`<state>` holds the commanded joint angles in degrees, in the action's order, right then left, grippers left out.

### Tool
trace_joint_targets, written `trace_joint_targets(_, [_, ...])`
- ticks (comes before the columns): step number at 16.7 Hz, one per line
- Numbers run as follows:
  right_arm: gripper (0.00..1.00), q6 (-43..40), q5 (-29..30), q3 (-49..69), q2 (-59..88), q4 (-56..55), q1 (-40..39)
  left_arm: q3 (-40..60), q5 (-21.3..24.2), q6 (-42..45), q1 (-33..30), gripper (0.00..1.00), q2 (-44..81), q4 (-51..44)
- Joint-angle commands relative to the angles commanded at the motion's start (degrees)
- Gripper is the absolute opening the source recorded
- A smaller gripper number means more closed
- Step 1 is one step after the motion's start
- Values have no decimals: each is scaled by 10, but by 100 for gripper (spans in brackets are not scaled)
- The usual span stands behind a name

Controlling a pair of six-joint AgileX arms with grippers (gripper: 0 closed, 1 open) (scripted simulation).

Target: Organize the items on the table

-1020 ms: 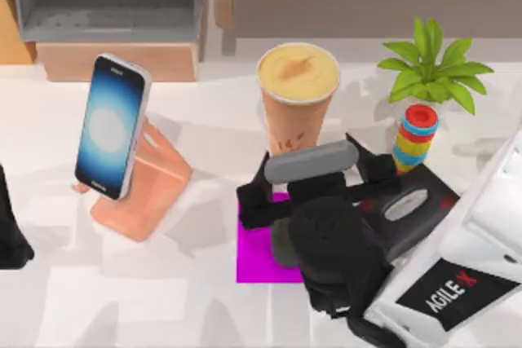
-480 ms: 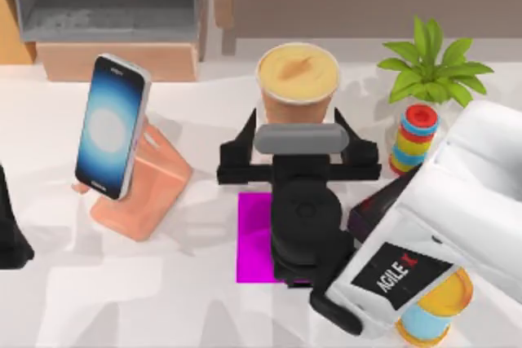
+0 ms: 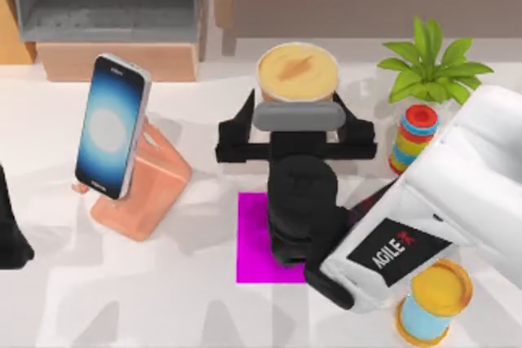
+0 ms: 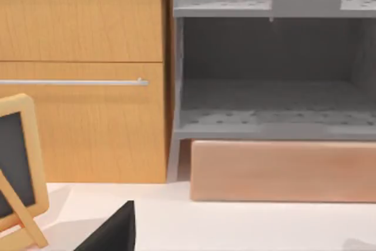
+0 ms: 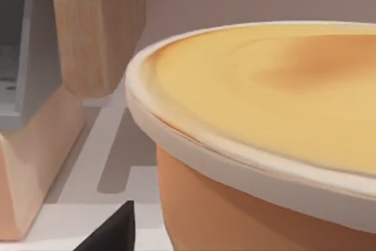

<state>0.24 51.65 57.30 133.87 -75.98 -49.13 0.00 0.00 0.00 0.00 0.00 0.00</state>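
Note:
A tall orange cup (image 3: 298,72) with a creamy yellow top stands at the back middle of the white table (image 3: 163,299). My right gripper (image 3: 295,112) is right up against the cup's near side, open, with one black finger on each side of the cup's body. The right wrist view has the cup (image 5: 264,116) very close, beside a black fingertip (image 5: 111,233). A smartphone (image 3: 110,124) with a glowing blue-white screen leans on a salmon stand (image 3: 147,189) at the left. My left arm (image 3: 8,234) is parked at the left edge.
A magenta mat (image 3: 253,238) lies under my right arm. A green plant (image 3: 432,67) and a stack of coloured rings (image 3: 414,136) stand at the back right. A yellow-topped blue cylinder (image 3: 432,303) sits at the front right. Wooden cabinets and a grey shelf (image 4: 276,80) line the back.
My right arm swung from over the mat toward the back and levelled out, bringing its open fingers to either side of the cup. The yellow-topped cylinder came into view.

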Motion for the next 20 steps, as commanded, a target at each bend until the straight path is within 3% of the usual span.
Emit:
trace_joint_targets(6, [100,1,-9,5,8,-2,8,0,0,0,0,100,0,0])
trace_joint_targets(19, [2,1,-9,5,8,-2,8,0,0,0,0,100,0,0])
trace_joint_targets(20, [0,1,-9,5,8,-2,8,0,0,0,0,100,0,0])
